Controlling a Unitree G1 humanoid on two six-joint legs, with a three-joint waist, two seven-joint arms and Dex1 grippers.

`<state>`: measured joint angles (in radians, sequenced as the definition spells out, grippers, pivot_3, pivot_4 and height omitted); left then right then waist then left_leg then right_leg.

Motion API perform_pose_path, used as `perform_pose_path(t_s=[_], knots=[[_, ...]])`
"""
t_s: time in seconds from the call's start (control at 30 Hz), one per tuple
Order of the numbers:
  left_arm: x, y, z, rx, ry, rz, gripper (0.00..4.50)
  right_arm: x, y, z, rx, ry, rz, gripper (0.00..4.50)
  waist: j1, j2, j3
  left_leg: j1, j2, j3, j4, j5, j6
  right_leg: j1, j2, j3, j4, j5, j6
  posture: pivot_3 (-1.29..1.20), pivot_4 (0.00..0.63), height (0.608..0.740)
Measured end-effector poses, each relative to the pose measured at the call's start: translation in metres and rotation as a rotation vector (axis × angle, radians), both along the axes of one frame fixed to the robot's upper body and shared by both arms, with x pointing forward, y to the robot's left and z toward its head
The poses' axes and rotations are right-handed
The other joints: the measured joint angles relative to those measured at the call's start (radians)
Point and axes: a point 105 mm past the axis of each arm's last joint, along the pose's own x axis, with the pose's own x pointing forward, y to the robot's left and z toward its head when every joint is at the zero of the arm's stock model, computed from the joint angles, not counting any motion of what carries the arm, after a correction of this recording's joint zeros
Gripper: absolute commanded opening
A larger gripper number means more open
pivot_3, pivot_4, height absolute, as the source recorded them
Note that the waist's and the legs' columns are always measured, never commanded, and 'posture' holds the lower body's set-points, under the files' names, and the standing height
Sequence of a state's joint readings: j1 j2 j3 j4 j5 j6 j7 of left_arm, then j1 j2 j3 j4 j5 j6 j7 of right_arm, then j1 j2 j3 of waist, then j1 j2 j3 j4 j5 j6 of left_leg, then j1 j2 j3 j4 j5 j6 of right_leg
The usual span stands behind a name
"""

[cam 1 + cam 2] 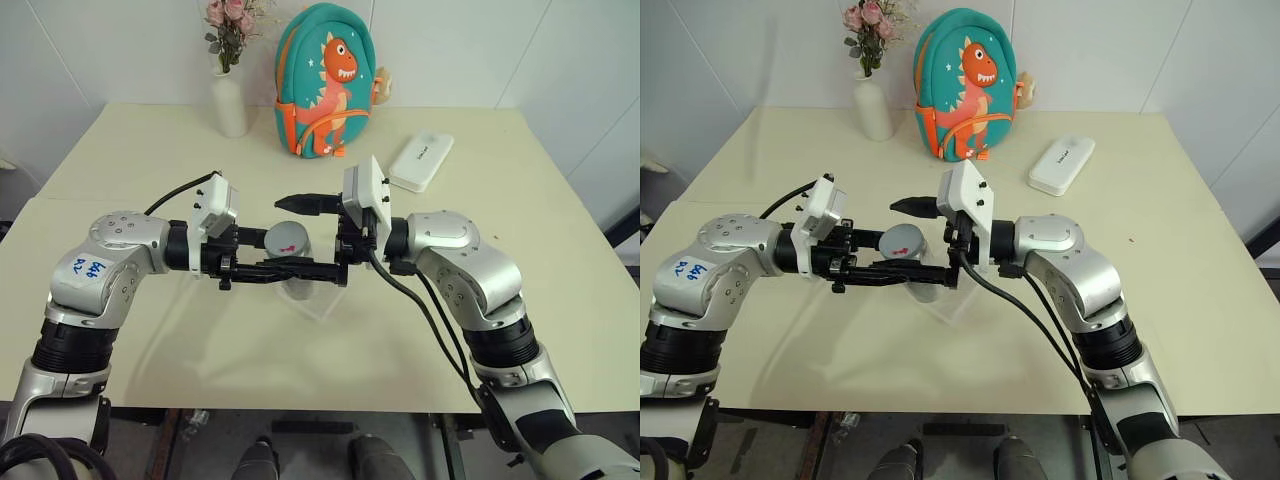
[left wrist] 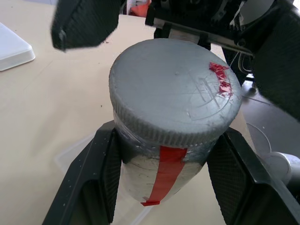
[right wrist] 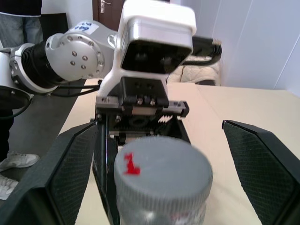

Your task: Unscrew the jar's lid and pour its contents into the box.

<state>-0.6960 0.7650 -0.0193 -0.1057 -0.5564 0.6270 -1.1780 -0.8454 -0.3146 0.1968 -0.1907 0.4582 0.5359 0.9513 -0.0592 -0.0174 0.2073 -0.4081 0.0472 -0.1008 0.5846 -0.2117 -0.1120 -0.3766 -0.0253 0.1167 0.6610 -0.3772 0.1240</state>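
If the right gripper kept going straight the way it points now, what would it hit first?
Probably the lid: it sits between the right gripper's open fingers, straight ahead. Past it stands the left gripper, shut on the jar below the lid. Depth is hard to judge.

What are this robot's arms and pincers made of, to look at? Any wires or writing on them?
Both arms are rounded silver-grey shells with black ribbed joints. The left arm carries a white sticker with blue handwriting; thick black cables run along the right arm. A white, boxy camera block sits on each wrist. The left gripper and the right gripper each have two flat black fingers with cross-hatched pads.
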Motion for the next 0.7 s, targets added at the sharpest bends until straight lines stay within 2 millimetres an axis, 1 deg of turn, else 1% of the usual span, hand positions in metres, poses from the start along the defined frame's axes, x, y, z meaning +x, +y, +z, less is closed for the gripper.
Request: perform_pose_path(t_s=[0.23,0.3,0.6,0.7], knots=[[0.001,0.0,0.0,0.008,-0.009,0.005,2.39,-0.003,0.01,-0.006,-0.024,0.013,0.016,4.45,0.0,0.0,0.0,0.0,0.0,0.0,0.0,0.0,0.0,0.0,0.0,0.0,0.0,0.0,0.0,0.0,0.15,0.74],[0.001,0.0,0.0,0.009,-0.01,0.005,2.39,-0.003,0.011,-0.005,-0.027,0.003,0.013,4.45,0.0,0.0,0.0,0.0,0.0,0.0,0.0,0.0,0.0,0.0,0.0,0.0,0.0,0.0,0.0,0.0,0.15,0.74],[0.0,-0.001,0.001,0.012,-0.022,0.003,2.39,0.007,0.014,-0.007,-0.021,0.017,-0.029,4.45,0.0,0.0,0.0,0.0,0.0,0.0,0.0,0.0,0.0,0.0,0.0,0.0,0.0,0.0,0.0,0.0,0.15,0.74],[-0.002,-0.003,0.002,0.015,-0.032,-0.004,2.39,0.01,0.016,-0.004,-0.02,0.001,-0.04,4.45,0.0,0.0,0.0,0.0,0.0,0.0,0.0,0.0,0.0,0.0,0.0,0.0,0.0,0.0,0.0,0.0,0.15,0.74]])
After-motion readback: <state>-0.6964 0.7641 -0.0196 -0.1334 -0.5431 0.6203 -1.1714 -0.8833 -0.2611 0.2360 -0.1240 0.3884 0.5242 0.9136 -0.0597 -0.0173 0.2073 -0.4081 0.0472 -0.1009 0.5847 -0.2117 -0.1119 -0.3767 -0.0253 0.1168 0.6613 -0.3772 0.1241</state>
